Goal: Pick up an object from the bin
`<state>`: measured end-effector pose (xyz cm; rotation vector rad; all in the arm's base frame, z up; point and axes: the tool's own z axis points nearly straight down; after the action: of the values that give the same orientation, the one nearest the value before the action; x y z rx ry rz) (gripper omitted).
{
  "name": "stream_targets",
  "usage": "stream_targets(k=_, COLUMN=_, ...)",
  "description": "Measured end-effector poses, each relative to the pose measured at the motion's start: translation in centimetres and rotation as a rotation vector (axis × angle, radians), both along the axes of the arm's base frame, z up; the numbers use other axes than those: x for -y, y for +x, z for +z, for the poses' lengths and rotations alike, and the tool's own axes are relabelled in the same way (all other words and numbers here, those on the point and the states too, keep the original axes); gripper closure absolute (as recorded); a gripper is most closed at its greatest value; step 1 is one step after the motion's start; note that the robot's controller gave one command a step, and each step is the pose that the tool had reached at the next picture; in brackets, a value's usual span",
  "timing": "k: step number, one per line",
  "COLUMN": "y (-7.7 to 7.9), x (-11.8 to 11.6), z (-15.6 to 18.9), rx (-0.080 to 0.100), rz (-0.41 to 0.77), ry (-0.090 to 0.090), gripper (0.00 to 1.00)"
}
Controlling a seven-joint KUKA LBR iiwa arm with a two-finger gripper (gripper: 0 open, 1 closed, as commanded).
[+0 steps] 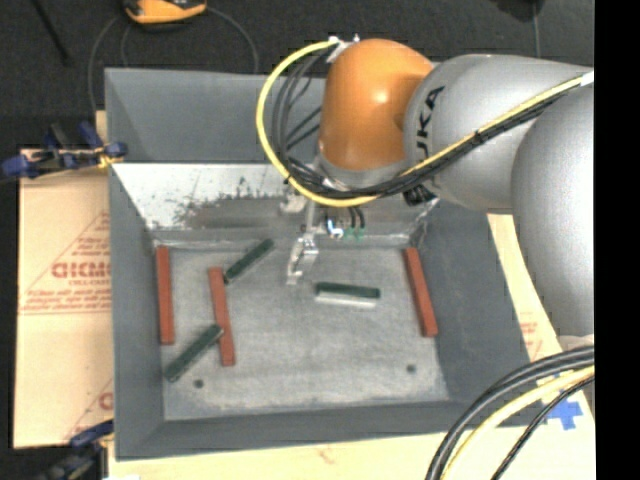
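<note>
Nearest us, well to the view's left of the gripper (303,256) and in front of it, a slanted green bar (193,353) meets the middle red-brown bar (221,316). A 2nd red-brown bar (164,295) lies further left, and a 3rd red-brown bar (420,291) lies to the gripper's right. Just right of the gripper lies a flat green bar (347,294), to our eye the likeliest pick. Left of the gripper sits a tilted green bar (248,260). The gripper hangs low in the bin (130,268). We cannot tell whether it is spread or pressed together. We judge that grasping and lifting are both left.
</note>
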<state>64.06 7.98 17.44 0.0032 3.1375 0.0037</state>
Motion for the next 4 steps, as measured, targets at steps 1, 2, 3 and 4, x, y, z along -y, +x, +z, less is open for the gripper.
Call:
stream_targets(k=1, y=0.0, x=0.0, z=0.0, rx=0.0, rz=0.0, ry=0.0, gripper=0.0)
stream_targets(k=2, y=0.7, x=-1.1, z=-1.9, rx=0.01, rz=0.035, ry=-0.003, gripper=0.0)
stream_targets(k=3, y=1.1, x=-3.0, z=-9.3, rx=0.002, rz=-0.052, ry=0.001, gripper=1.0)
stream_targets(k=4, y=1.1, x=-3.0, z=-9.3, rx=0.002, rz=-0.052, ry=0.001, gripper=1.0)
